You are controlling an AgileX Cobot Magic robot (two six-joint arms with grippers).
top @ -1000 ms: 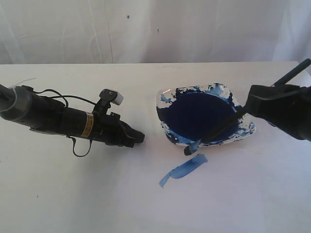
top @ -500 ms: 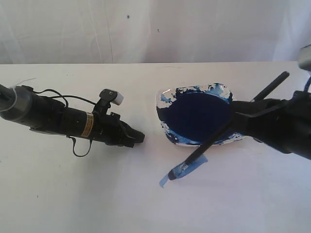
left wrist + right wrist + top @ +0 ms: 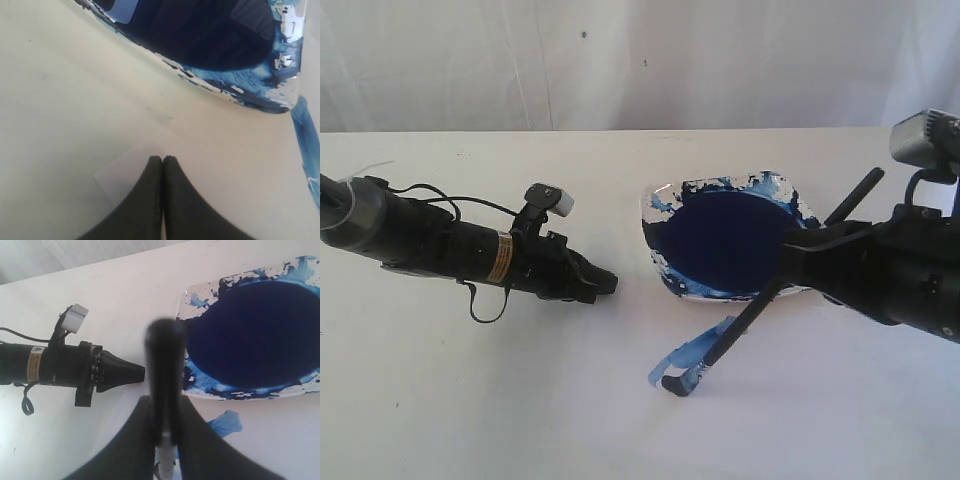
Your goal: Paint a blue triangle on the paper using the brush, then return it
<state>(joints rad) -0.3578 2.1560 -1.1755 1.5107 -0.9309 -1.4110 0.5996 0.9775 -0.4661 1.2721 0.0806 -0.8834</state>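
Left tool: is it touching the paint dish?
Apart. Left wrist view shows bare paper between the shut left tool and the dish; exterior view shows the same gap.

dish [image 3: 651, 214] on paper [image 3: 470, 400], brush [image 3: 735, 335] before dish

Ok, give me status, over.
Left claw shut, empty, low over the paper. Right claw shut on the brush, tip at the blue stroke's end. Only one triangle side painted. Dish beside stroke, path clear.

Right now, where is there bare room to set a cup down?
Free: the paper on the camera side of the left hand, and the far strip between dish and curtain. Crowded: camera-side of the dish, where the right hand holds the brush at the blue stroke.
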